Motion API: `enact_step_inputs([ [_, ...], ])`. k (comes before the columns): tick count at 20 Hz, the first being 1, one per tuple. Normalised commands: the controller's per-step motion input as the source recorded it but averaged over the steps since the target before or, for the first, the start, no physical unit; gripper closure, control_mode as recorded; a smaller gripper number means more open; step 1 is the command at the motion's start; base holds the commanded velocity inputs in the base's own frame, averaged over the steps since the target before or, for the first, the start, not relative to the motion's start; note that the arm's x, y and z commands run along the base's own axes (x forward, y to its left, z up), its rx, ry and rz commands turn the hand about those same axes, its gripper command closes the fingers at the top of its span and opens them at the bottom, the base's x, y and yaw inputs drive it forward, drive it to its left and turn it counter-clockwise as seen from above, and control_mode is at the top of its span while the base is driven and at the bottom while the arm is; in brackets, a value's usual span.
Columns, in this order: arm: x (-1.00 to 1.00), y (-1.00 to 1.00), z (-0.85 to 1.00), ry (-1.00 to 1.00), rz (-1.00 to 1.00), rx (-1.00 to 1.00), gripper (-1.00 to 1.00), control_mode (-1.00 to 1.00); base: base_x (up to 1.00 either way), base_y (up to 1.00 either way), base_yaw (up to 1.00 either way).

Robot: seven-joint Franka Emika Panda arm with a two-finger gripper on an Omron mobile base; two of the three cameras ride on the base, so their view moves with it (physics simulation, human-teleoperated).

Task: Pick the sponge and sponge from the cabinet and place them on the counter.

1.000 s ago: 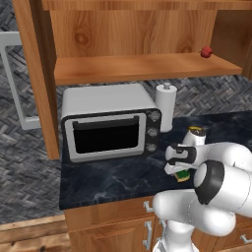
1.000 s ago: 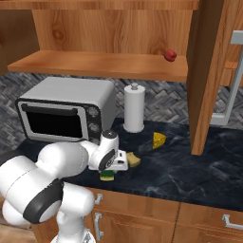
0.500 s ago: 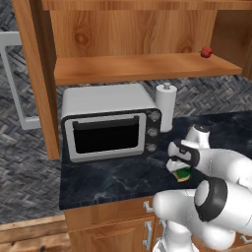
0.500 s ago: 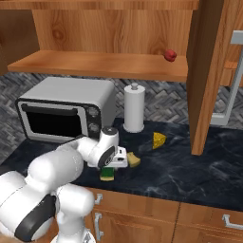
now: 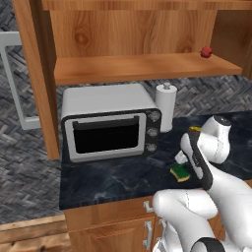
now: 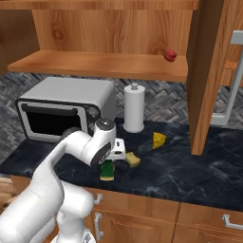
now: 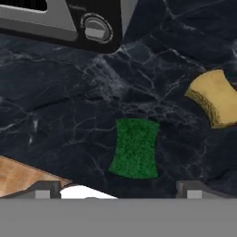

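Two sponges lie flat on the dark marbled bench [image 6: 199, 171], in front of the microwave's right end. One shows a dark green top [image 7: 134, 147] over a yellow body; the other, dull olive-yellow all over [image 7: 214, 97], sits just beside it but apart. From the right base camera the plain sponge lies toward the paper towel roll [image 6: 134, 108] and the cheese wedge [image 6: 159, 140]. The hand [image 7: 115, 190] hangs just above the green-topped sponge with its fingers spread wide and nothing between them; each finger tip [image 7: 42, 190] stands outside the sponge's edges. The white arm bends low over the bench's front edge. The microwave [image 5: 109, 123] stands at the left of the bench, door closed. Above it, the wooden cabinet [image 5: 133, 34] is open, and a small red fruit [image 5: 206, 51] rests near the right end of its shelf.
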Motion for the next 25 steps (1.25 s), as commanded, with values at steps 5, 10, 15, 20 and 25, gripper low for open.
enact_step_inputs([
  [5,-0.27,0.0,0.99,-0.07,0.02,0.01,-1.0,-1.0,0.0,0.0,0.0],
  [10,-0.22,0.0,1.0,-0.05,0.01,0.0,-1.0,-1.0,0.0,0.0,0.0],
  [15,-0.29,0.0,0.99,-0.08,0.01,0.0,-1.0,-1.0,0.0,0.0,0.0],
  [20,-0.41,0.0,0.87,-0.17,0.02,0.0,-1.0,-1.0,0.0,0.0,0.0],
  [25,-0.48,0.03,0.76,-0.23,0.02,0.0,-1.0,-1.0,0.0,0.0,0.0],
])
